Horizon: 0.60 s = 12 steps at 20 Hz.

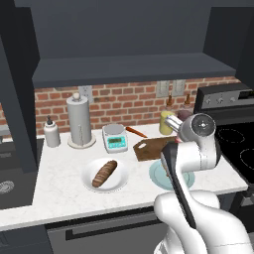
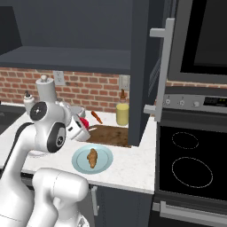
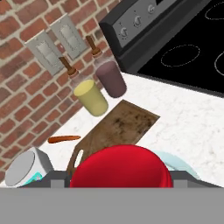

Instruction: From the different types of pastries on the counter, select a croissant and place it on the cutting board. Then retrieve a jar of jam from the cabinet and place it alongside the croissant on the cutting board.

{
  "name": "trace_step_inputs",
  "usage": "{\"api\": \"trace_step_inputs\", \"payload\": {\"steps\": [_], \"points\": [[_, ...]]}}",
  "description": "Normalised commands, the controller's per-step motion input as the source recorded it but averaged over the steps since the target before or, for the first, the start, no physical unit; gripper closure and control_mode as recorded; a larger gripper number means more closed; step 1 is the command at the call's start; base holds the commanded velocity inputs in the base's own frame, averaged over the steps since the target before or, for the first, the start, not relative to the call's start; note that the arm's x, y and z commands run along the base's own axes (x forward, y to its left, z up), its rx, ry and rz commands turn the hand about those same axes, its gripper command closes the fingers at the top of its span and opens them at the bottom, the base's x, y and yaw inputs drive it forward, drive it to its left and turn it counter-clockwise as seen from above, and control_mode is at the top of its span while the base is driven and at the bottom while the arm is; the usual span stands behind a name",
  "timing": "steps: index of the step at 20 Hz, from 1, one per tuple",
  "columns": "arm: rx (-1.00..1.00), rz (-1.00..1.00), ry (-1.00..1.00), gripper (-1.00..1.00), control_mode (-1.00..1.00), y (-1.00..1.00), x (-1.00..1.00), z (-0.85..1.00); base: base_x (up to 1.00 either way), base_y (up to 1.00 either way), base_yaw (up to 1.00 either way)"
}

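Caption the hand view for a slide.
Gripper carrying the red jar of jam above the empty cutting board.

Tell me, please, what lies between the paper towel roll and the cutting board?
A kitchen scale stands between the paper towel roll and the cutting board, as the left base view shows.

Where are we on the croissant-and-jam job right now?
Nothing looks done for the first step: the croissant still lies on the blue plate, and the cutting board is bare. In hand: the red jam jar sits right at the gripper, apparently gripped, out over the counter near the board. Left: set the jar on the board and move the croissant beside it.
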Motion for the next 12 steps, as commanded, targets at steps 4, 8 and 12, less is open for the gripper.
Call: {"api": "trace_step_inputs", "payload": {"steps": [4, 8, 12], "points": [[-0.13, -0.04, 0.0, 1.0, -1.0, 0.0, 0.3, -0.94, 0.0, 0.0, 0.0], [-0.03, -0.08, -0.03, 1.0, -1.0, 0.08, 0.35, -0.29, 0.0, 0.0, 0.0], [0.0, -0.08, -0.15, 1.0, -1.0, 0.01, 0.21, 0.0, 0.0, 0.0, 0.0]]}}
